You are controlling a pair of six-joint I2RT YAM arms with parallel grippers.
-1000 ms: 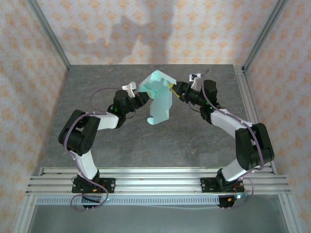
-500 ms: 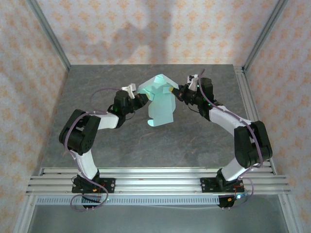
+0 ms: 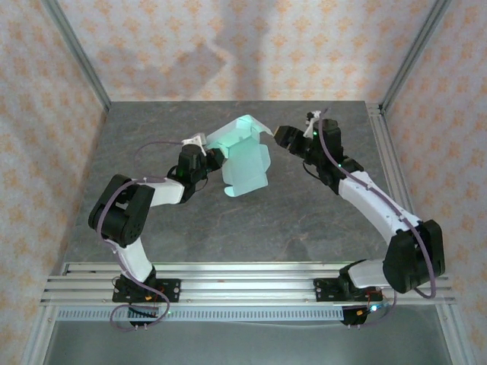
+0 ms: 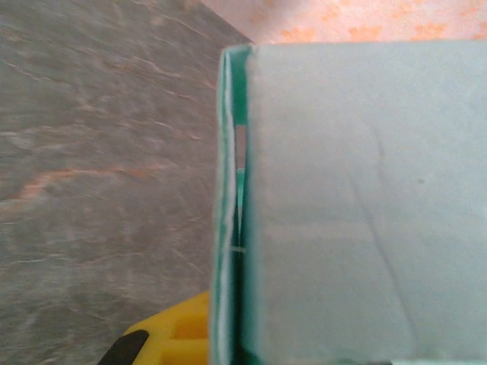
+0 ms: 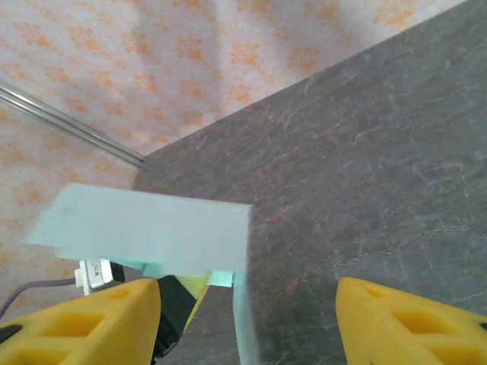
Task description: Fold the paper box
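- The aluminium rails (image 3: 243, 277) lay at the near edge, with both arm bases bolted to them.
- The left gripper (image 3: 211, 157) had its jaws closed tight on the left side of the paper box (image 3: 245, 156), pinching the thin card and holding it off the table (image 3: 304, 220).
- In the left wrist view, one yellow finger (image 4: 179, 334) sat low against the card. The paper box (image 4: 365, 198) ran straight out ahead of the jaws as a pale mint panel, with a darker teal fold line along its left edge. The grey table (image 4: 99, 152) lay off to the jaws' left.
- From above, the box rose to a folded peak just beyond the left jaws, and a long flat panel with small side tabs hung down to their right.
- The right gripper (image 3: 278, 137) stood on the opposite side of the box with its jaws spread wide and nothing between them.
- In the right wrist view, the right gripper (image 5: 245, 285) showed two yellow fingers (image 5: 396, 323) well apart. The paper box (image 5: 144, 228) hung just ahead of the jaws, mostly towards the left-hand finger, with one edge dropping near the middle of the gap. Whether it touched a fingertip could not be told.
- Beyond the jaws, the table (image 5: 365, 137) ran to the patterned wall (image 3: 228, 46).
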